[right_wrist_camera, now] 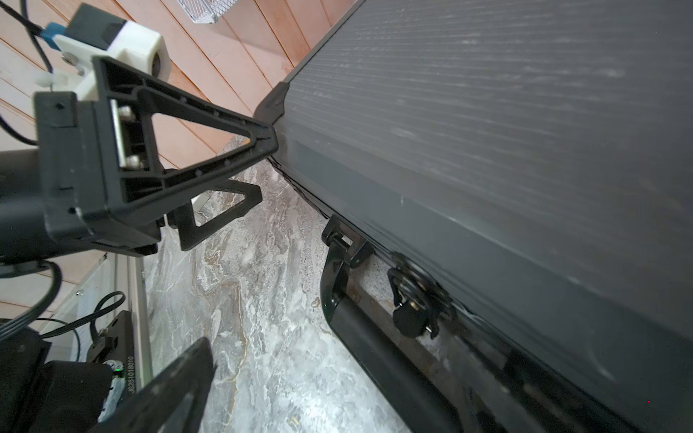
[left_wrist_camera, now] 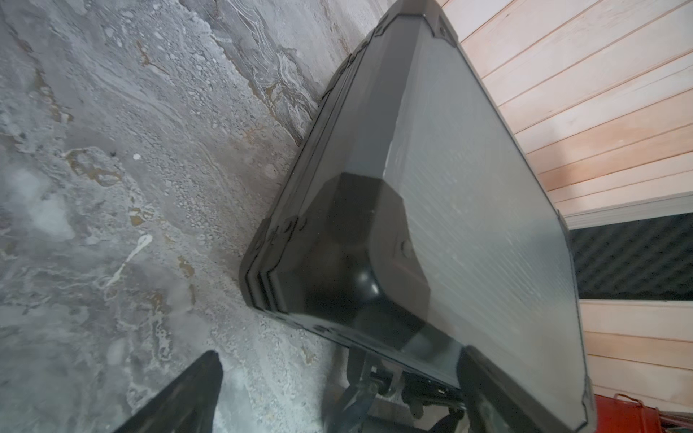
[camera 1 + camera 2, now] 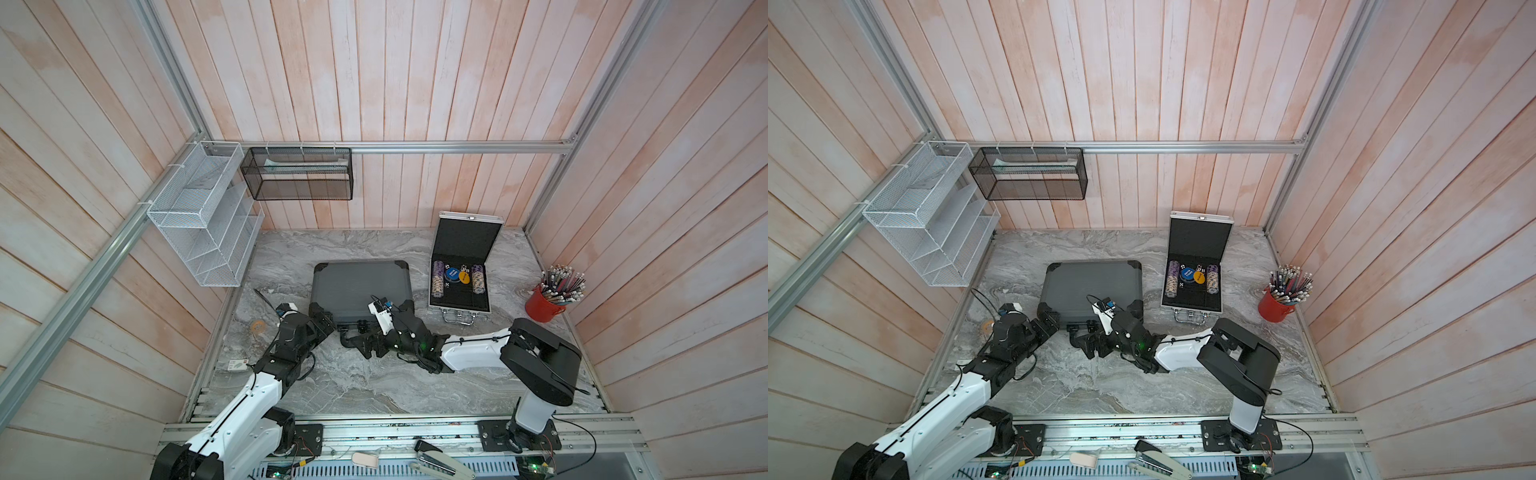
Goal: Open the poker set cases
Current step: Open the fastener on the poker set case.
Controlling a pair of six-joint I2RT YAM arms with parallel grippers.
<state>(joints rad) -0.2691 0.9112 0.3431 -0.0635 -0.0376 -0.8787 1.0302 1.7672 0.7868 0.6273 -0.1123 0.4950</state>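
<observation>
Grey case (image 3: pixel 357 286) corner inside left claw (image 3: pixel 324 319).

large case (image 3: pixel 357 286): dark grey, ribbed, black corners
small case (image 3: pixel 465 241): silver, black foam lining
pencil cup (image 3: pixel 540 309): red
table (image 3: pixel 353 386): grey marbled

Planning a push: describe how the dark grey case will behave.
Probably stiff: the dark grey case has ribbed panels and black corner caps. Flat and wide on the smooth marble table, it should slide, not tip. Its hinged handle may flop.

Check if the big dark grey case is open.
No, the dark grey case lies flat with its lid down, unlike the silver case beside it.
</observation>
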